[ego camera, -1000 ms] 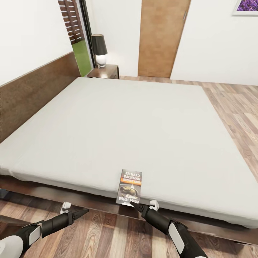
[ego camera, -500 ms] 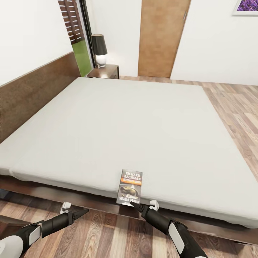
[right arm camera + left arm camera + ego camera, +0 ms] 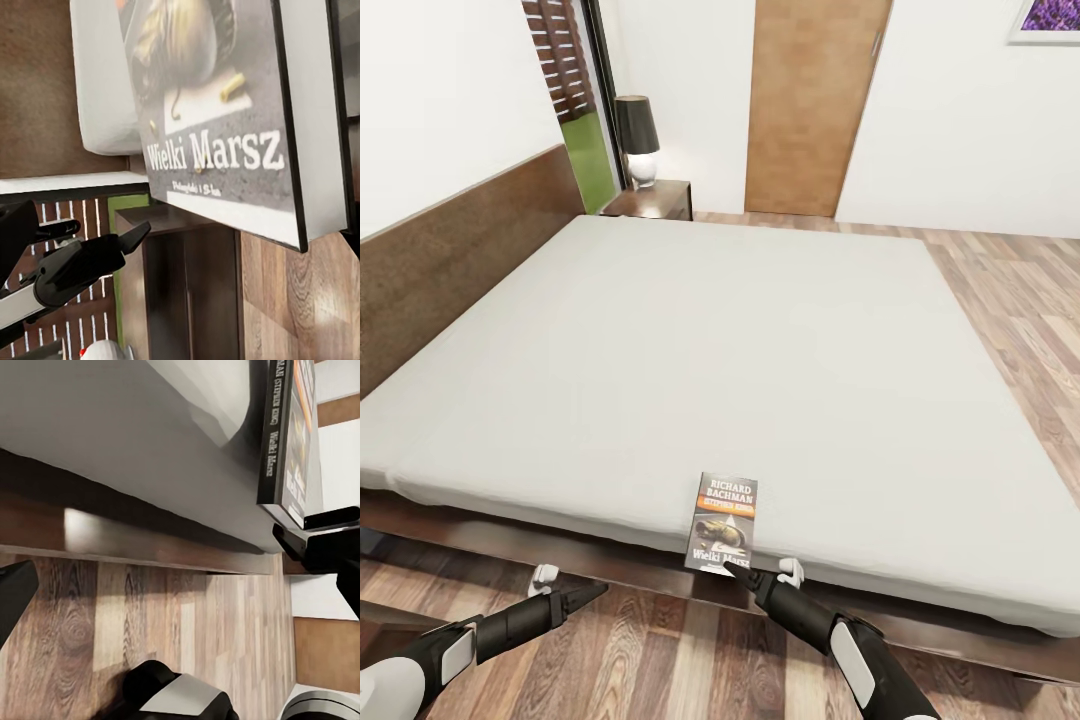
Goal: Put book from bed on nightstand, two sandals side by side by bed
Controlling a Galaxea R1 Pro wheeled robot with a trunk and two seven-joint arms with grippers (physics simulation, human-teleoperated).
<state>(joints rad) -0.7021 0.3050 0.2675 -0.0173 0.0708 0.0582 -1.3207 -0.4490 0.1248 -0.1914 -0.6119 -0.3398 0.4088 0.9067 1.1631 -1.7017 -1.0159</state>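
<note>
The book (image 3: 722, 522), dark-covered with white "RICHARD BACHMAN" lettering, lies flat on the bed (image 3: 710, 340) with its near end jutting past the mattress edge. My right gripper (image 3: 735, 570) is open at that end. In the left wrist view its fingers (image 3: 296, 544) stand above and below the book's (image 3: 285, 435) corner. The right wrist view has the book's cover (image 3: 217, 150) close up. Left of the book, my left gripper (image 3: 592, 592) hangs open over the floor, holding nothing. A nightstand (image 3: 652, 200) stands at the far corner of the bed. The sandals are out of view.
A black-shaded lamp (image 3: 637, 138) stands on the nightstand. The dark wooden headboard (image 3: 450, 260) runs along the left, and the bed frame's rail (image 3: 610, 565) passes just beyond my grippers. A brown door (image 3: 810, 105) is at the back. Wood floor (image 3: 1020, 290) lies to the right.
</note>
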